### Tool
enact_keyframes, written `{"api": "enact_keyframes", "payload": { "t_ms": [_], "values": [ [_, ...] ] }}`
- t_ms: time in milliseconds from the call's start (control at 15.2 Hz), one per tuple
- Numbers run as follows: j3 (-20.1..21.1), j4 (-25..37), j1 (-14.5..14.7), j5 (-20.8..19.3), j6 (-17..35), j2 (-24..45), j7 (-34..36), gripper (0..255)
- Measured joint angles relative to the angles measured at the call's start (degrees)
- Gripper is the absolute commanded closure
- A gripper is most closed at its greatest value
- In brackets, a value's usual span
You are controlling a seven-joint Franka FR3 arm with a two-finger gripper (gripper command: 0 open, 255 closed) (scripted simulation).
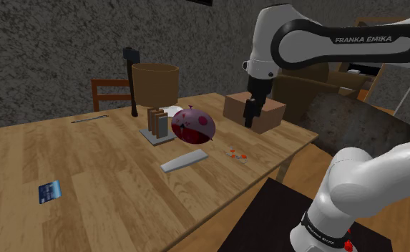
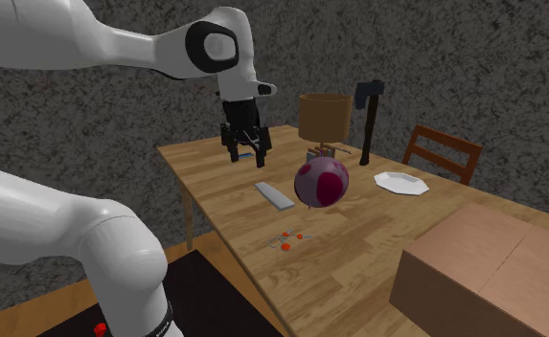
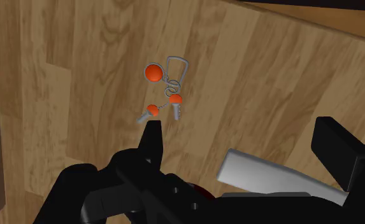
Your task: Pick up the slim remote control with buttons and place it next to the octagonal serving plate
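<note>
The slim grey remote (image 1: 184, 160) lies flat on the wooden table (image 1: 89, 165), between a maroon ball and the table's near edge. In the second exterior view the remote (image 2: 275, 195) lies just below my gripper (image 2: 246, 153), which hangs well above the table. My black gripper (image 1: 250, 114) is open and holds nothing. In the wrist view one end of the remote (image 3: 270, 178) shows between the spread fingers (image 3: 152, 137), far below them. The white octagonal plate (image 2: 400, 182) sits beyond the ball, near the chair; in the shoulder view the plate (image 1: 173, 109) peeks out behind a small holder.
A maroon ball (image 1: 193, 125), a small holder (image 1: 157, 123), a brown cylinder (image 1: 155, 82) and an axe (image 1: 131, 79) crowd the table's middle. Orange-tagged keys (image 1: 237, 153) lie near the remote. A cardboard box (image 1: 255, 111), a blue card (image 1: 49, 191) and a chair (image 2: 445, 148) stand around.
</note>
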Motion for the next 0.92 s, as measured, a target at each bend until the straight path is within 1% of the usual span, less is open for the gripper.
{"api": "enact_keyframes", "payload": {
  "t_ms": [66,198,594,924],
  "values": [
    [0.0,0.0,0.0,0.0,0.0,0.0,0.0,0],
    [-0.9,0.3,0.8,-0.5,2.1,2.3,-3.0,0],
    [-4.5,1.7,4.8,-1.8,12.6,13.8,-17.6,0],
    [-6.4,4.5,8.3,-1.5,20.2,24.0,-30.2,0]
  ]
}}
